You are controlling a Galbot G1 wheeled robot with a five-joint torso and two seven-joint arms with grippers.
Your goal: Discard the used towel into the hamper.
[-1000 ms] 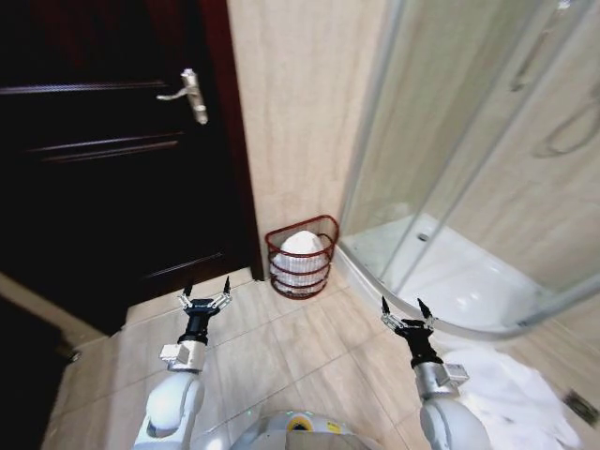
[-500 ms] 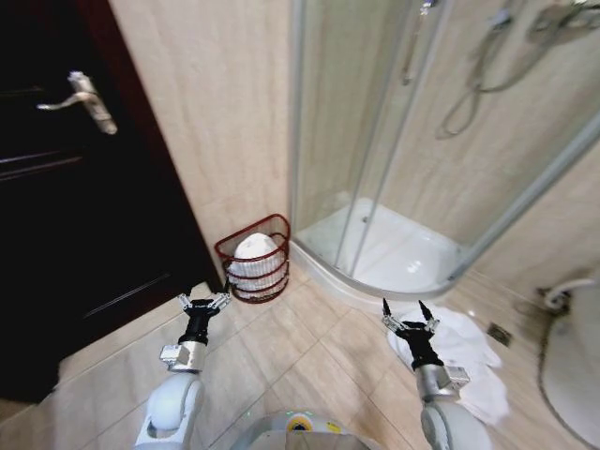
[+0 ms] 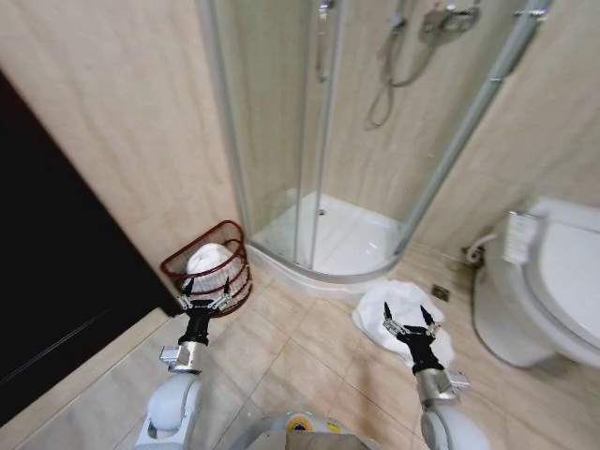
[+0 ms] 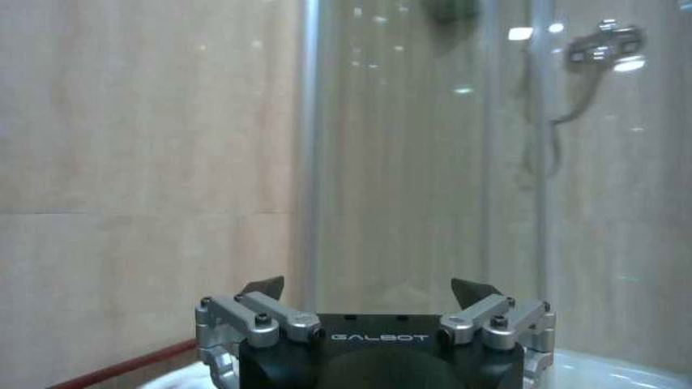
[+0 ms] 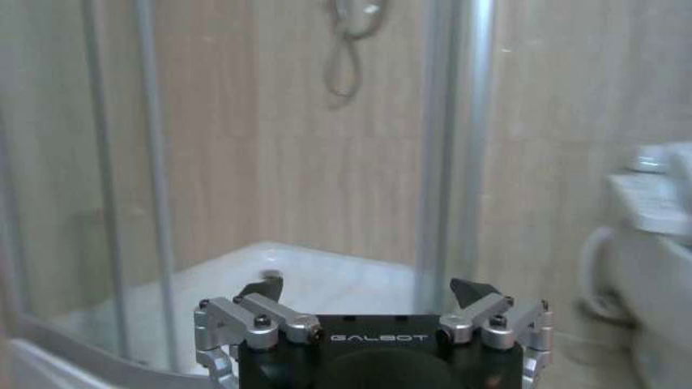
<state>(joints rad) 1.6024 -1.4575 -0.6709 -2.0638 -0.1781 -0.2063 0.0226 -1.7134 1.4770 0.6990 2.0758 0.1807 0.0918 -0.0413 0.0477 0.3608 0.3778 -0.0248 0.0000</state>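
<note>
- The small round dark reddish-brown wire hamper (image 3: 208,265) is seen left of centre in the head view, standing on the beige tiled floor (image 3: 300,361) against the beige wall, just beside the corner of the curved glass shower enclosure (image 3: 319,141).
- A white bundle of cloth (image 3: 208,264) is seen inside the hamper, rising to about its rim.
- A crumpled white towel (image 3: 398,314) is seen lying on the floor at lower right of centre, between the white shower tray (image 3: 333,239) and the white toilet (image 3: 548,281).
- The left gripper (image 3: 205,297) is held at lower left, its tips just in front of the hamper; the fingers are spread wide and hold nothing.
- The right gripper (image 3: 407,318) is held at lower right, overlapping the towel in the picture; its fingers are spread wide and empty.
- A dark door (image 3: 56,272) is seen at the left edge.
</note>
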